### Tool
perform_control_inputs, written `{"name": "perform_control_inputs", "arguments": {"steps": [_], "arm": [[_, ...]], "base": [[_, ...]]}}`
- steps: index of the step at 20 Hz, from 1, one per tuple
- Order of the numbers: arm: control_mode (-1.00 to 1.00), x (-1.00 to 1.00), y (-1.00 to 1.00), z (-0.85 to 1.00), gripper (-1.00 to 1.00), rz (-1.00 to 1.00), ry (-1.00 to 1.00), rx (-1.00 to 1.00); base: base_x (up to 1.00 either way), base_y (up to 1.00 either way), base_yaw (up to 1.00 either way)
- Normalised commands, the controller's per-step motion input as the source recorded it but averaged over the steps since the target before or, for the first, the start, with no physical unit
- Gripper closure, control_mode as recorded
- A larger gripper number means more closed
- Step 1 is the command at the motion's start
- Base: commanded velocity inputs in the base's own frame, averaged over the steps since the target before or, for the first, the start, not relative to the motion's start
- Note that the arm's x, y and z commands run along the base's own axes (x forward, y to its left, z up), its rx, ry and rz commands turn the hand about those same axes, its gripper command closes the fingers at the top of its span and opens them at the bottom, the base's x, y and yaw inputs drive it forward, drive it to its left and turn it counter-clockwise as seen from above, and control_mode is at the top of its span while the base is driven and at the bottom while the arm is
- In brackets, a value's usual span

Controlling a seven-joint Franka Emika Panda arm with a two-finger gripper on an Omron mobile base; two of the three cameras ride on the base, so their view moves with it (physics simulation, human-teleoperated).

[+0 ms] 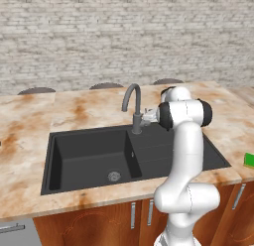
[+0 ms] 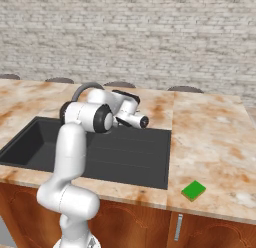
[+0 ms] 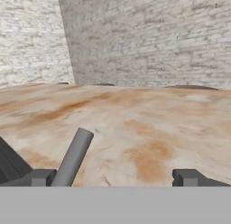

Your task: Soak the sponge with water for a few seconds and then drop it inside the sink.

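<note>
Brick-backed counter (image 2: 210,137): our claw (image 3: 115,178), released, flanks what seems the faucet (image 1: 133,103) handle; the sponge (image 2: 193,190) lies untouched, awaiting pickup.

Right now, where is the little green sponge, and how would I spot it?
Find the big black sink set in the marbled countertop. Go to its right, onto the bare stone near the front edge. The sponge lies there flat, apart from the sink, a small bright green block, the one green thing among brown, black and grey.
</note>
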Motion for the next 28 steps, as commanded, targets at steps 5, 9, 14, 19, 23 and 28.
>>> {"name": "perform_control_inputs", "arguments": {"steps": [5, 9, 14, 19, 23, 28], "arm": [[-1.00, 0.09, -0.01, -0.05, -1.00, -0.10, 0.00, 0.00], [-1.00, 0.00, -0.17, -0.05, -1.00, -0.08, 0.00, 0.00], [-1.00, 0.00, -0.14, 0.00, -1.00, -0.01, 0.00, 0.00], [-1.00, 0.00, -0.18, 0.00, -1.00, 0.00, 0.00, 0.00], [-1.00, 0.00, -0.22, 0.00, -1.00, 0.00, 0.00, 0.00], [-1.00, 0.11, -0.35, -0.05, -1.00, -0.04, 0.00, 0.00]], "base": [[0.00, 0.00, 0.00], [0.00, 0.00, 0.00], [0.00, 0.00, 0.00], [0.00, 0.00, 0.00], [0.00, 0.00, 0.00], [0.00, 0.00, 0.00]]}}
